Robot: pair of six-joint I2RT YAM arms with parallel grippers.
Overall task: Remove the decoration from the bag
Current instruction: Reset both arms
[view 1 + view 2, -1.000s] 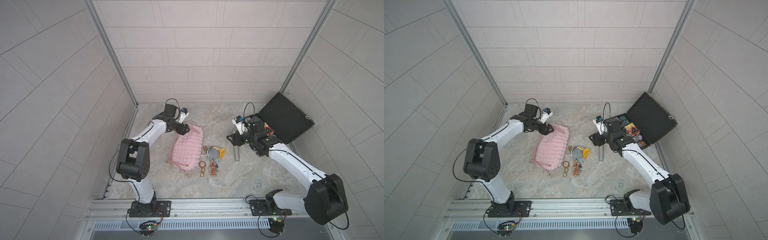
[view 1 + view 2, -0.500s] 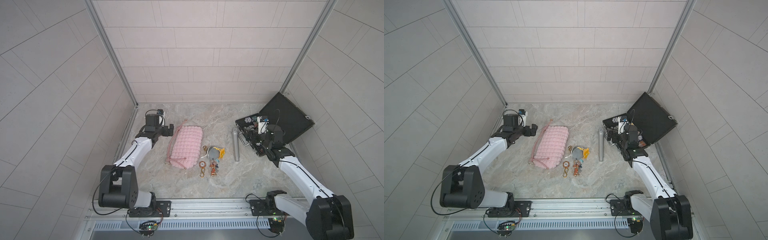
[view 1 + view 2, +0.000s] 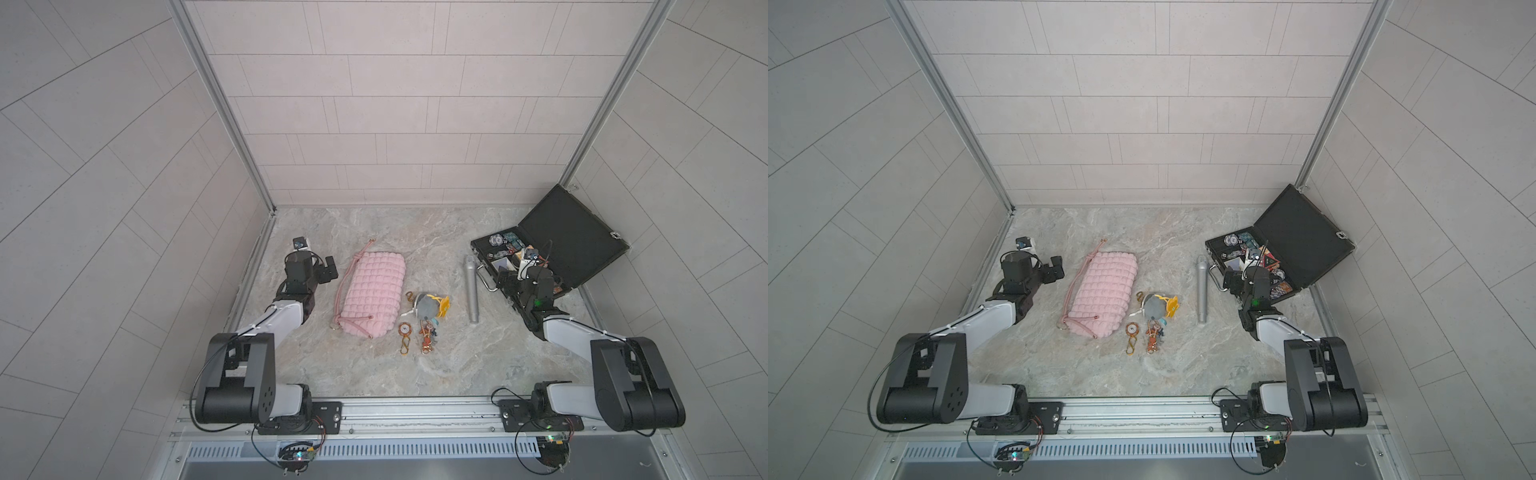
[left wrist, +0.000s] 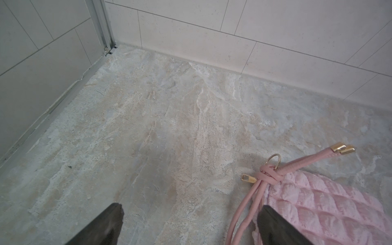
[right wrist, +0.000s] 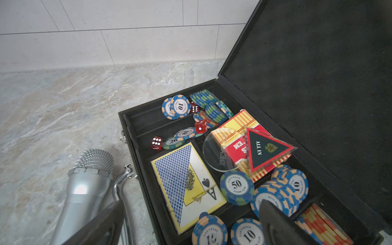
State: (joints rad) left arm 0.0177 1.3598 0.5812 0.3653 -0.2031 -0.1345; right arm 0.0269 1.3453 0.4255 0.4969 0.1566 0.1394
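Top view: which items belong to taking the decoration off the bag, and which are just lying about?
Job: pink bag; plush charm, round-tag charm and beaded charm beside it.
Lying about: silver microphone; open black case of poker chips, cards, dice.

The left arm [image 3: 278,323] and right arm [image 3: 571,336] have white tubes and chunky black joints. Black cables [image 3: 868,399] loop beside them. The left gripper [image 4: 191,207] and right gripper [image 5: 191,203] are black. A green light [image 3: 539,302] glows on the right arm.
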